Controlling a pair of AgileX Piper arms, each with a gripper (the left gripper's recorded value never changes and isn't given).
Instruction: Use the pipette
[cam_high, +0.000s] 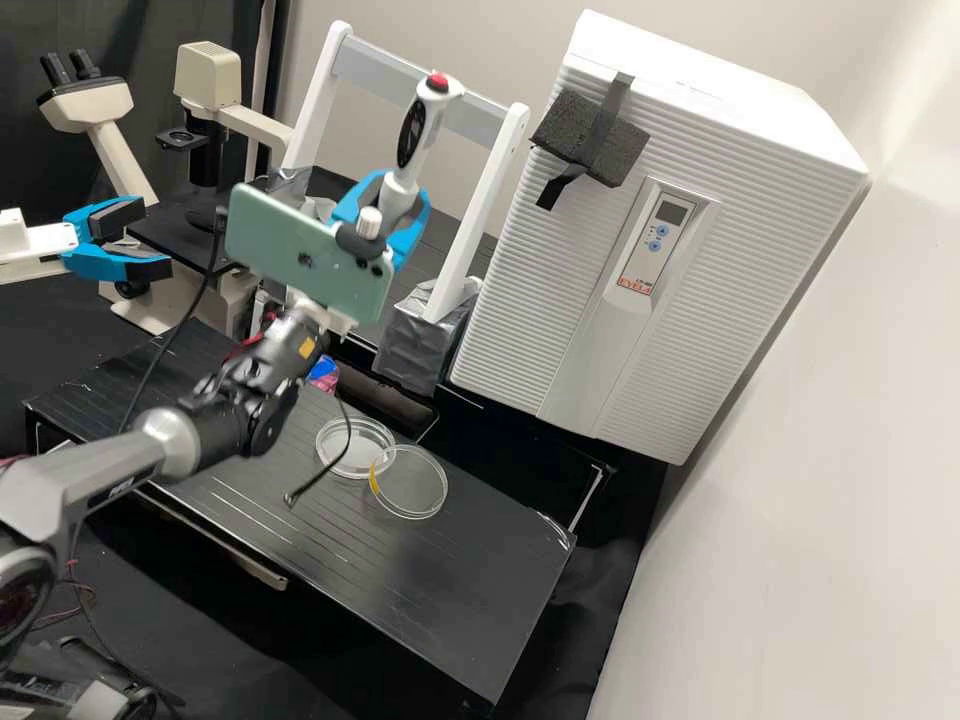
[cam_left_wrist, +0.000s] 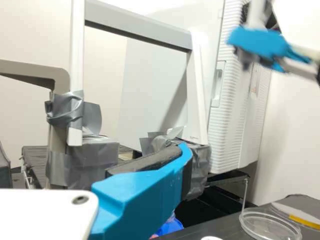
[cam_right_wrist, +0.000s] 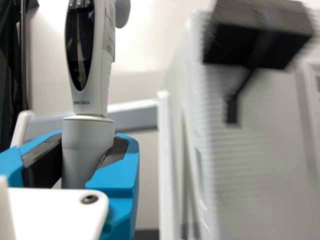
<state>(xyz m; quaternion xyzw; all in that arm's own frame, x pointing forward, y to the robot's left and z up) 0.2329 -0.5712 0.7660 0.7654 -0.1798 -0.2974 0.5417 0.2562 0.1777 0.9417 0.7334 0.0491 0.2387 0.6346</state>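
A white and grey pipette (cam_high: 413, 135) with a red top button stands upright in the air in front of the white rack frame (cam_high: 335, 75). My right gripper (cam_high: 384, 214) is shut on its lower body, and the right wrist view shows the pipette (cam_right_wrist: 90, 65) clamped between the blue fingers (cam_right_wrist: 117, 172). My left gripper (cam_high: 112, 241) hovers at the far left by the microscope, open and holding nothing; one of its blue fingers (cam_left_wrist: 150, 187) fills the foreground of the left wrist view. Two clear petri dishes (cam_high: 356, 446) (cam_high: 410, 482) lie on the black platform.
A large white ribbed machine (cam_high: 650, 230) stands at the right. The rack's legs are bound with grey tape (cam_high: 425, 335). A beige microscope (cam_high: 105, 115) stands at the back left. A green phone-like device (cam_high: 305, 252) rides on the right arm, and a thin cable hangs over the platform (cam_high: 400, 590).
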